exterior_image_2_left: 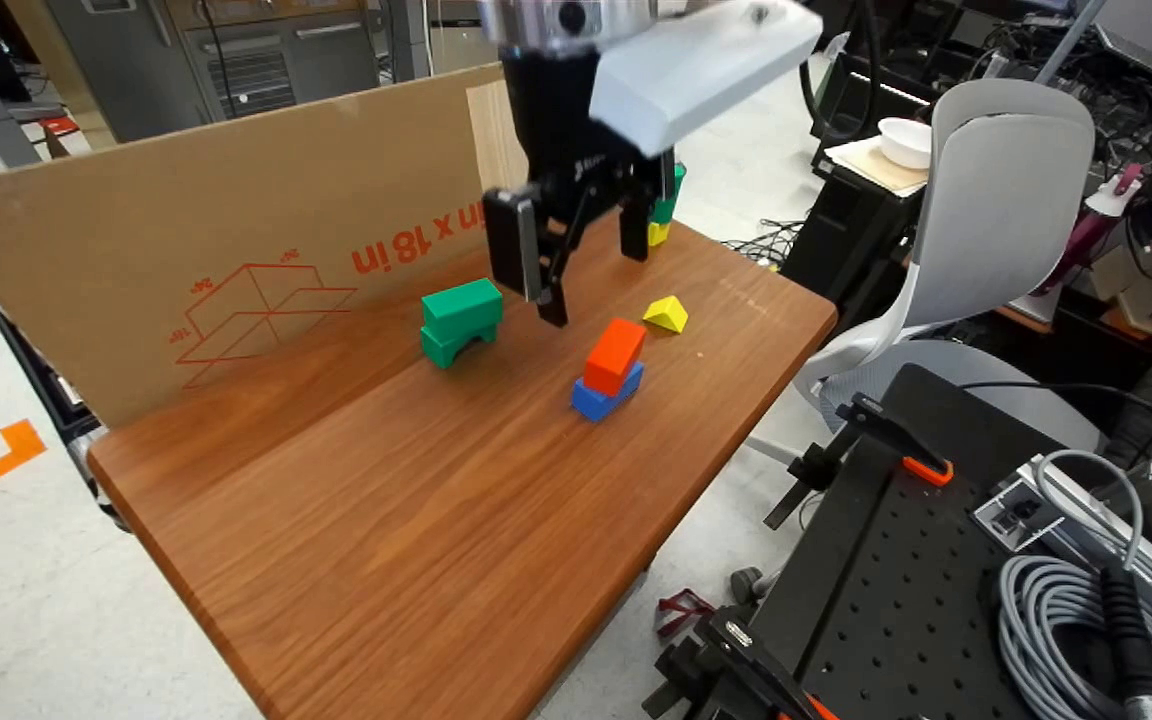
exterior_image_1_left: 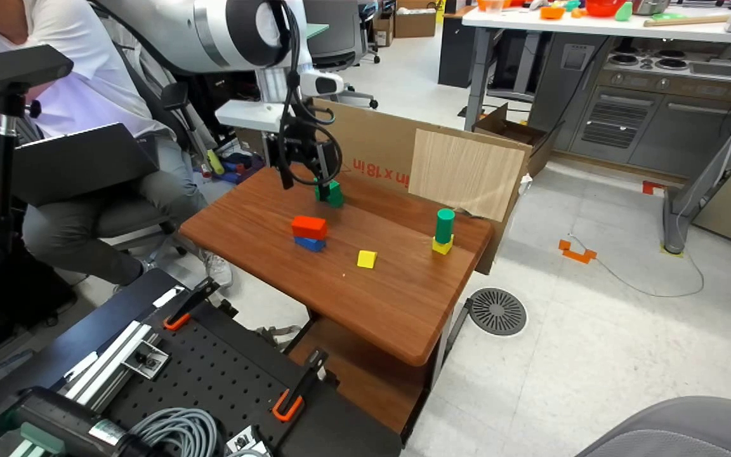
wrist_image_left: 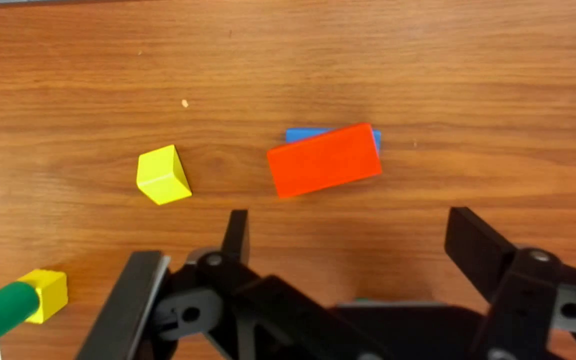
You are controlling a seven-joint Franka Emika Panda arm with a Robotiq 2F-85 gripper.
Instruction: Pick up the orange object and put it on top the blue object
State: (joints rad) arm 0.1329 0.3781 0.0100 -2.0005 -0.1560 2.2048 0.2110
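Observation:
The red-orange block [exterior_image_1_left: 309,226] rests on top of the flat blue block [exterior_image_1_left: 310,244] on the wooden table. In an exterior view the orange block [exterior_image_2_left: 615,355] also sits on the blue block [exterior_image_2_left: 604,402]. In the wrist view the orange block [wrist_image_left: 324,161] lies turned at an angle and covers most of the blue block [wrist_image_left: 305,133]. My gripper [wrist_image_left: 350,214] is open with nothing between its fingers. It hangs above the table, apart from the stacked pair, as both exterior views show [exterior_image_1_left: 306,185] [exterior_image_2_left: 593,283].
A yellow block [exterior_image_1_left: 367,259] lies beside the stack. A green cylinder [exterior_image_1_left: 445,225] stands on another yellow block [exterior_image_1_left: 443,245]. Stacked green blocks [exterior_image_2_left: 461,315] stand near the cardboard wall [exterior_image_2_left: 236,230] at the table's edge.

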